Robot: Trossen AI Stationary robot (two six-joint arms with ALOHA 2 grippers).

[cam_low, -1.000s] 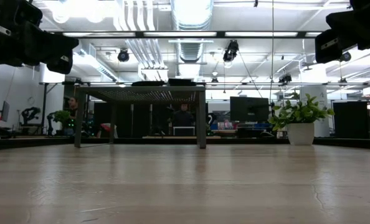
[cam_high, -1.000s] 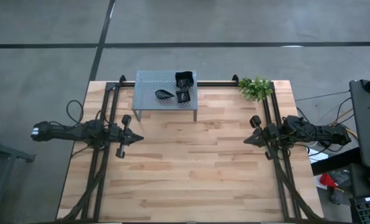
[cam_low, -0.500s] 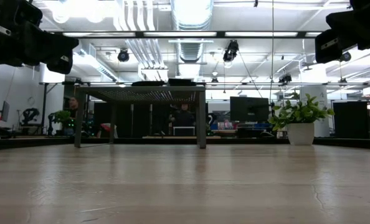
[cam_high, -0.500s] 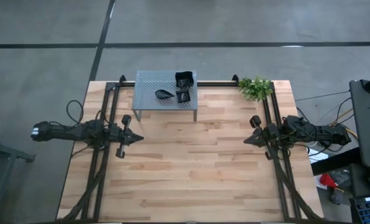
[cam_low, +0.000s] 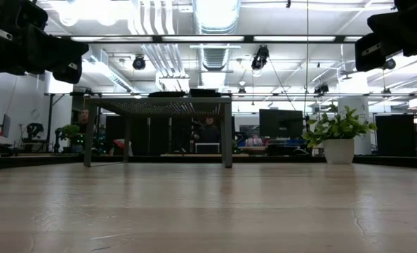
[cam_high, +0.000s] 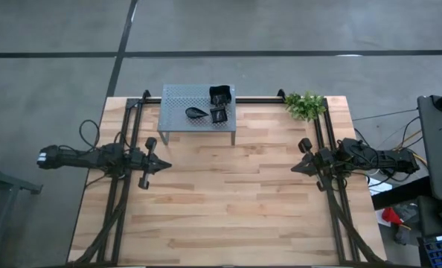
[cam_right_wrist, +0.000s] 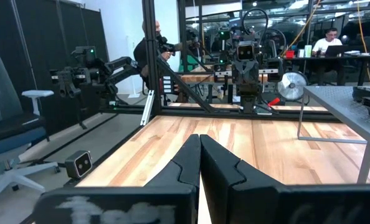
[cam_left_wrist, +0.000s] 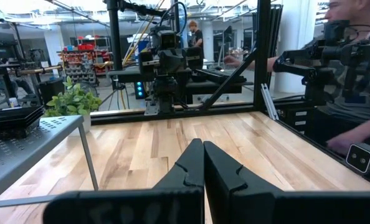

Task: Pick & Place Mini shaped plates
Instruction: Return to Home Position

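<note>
Wood tabletop (cam_high: 228,216) up front. Halfway back, left gripper (cam_high: 167,167) and right gripper (cam_high: 295,168) hang at opposite sides, tips pointing at each other, fingers clenched together on both. At the far edge the mini shaped plates (cam_high: 218,95) sit in little stacks on the grey shelf (cam_high: 175,100), plant (cam_high: 304,105) off toward the right arm's side.
</note>
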